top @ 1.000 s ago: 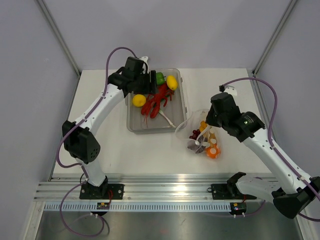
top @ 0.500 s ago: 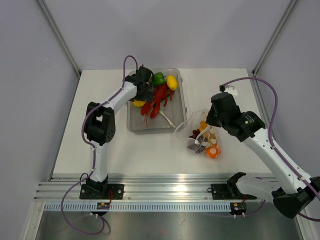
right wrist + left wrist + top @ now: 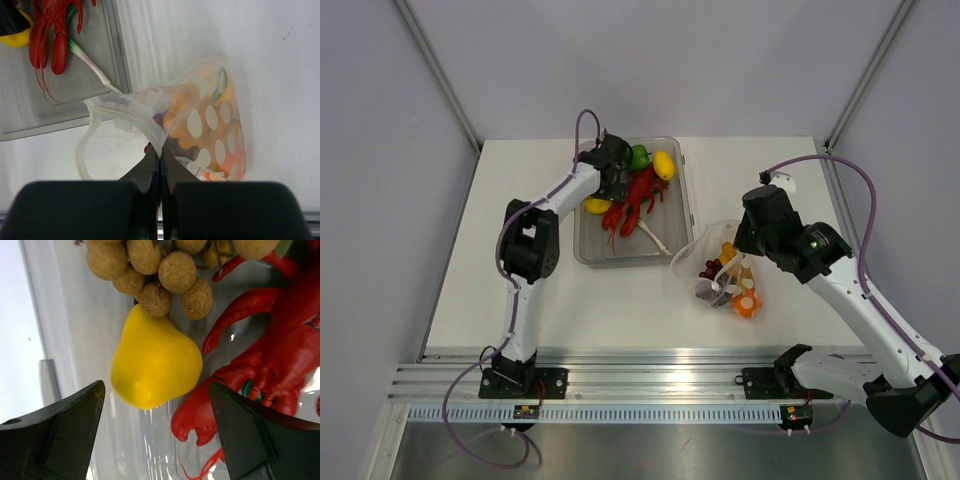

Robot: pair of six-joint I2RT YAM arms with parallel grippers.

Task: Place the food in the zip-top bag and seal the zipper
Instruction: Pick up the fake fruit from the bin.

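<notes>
The dotted zip-top bag (image 3: 728, 272) lies right of the tray with its mouth open toward the tray; orange and purple food shows inside it (image 3: 200, 125). My right gripper (image 3: 160, 159) is shut on the bag's mouth edge (image 3: 150, 131). My left gripper (image 3: 155, 412) is open inside the clear tray (image 3: 582, 245), its fingers on either side of and just short of a yellow pear (image 3: 156, 362). In the top view the gripper (image 3: 610, 170) partly hides that pear (image 3: 595, 206).
The tray also holds a red lobster (image 3: 638, 200), a green pepper (image 3: 639, 156), a second yellow piece (image 3: 663, 164), a brown bumpy cluster (image 3: 160, 270) and a spring onion (image 3: 90, 64). The tray's wall (image 3: 47, 385) is close to my left finger.
My left arm has swung in over the tray, folding its elbow inward, and the gripper has come down close to the yellow pear. The right arm and bag have stayed put.
</notes>
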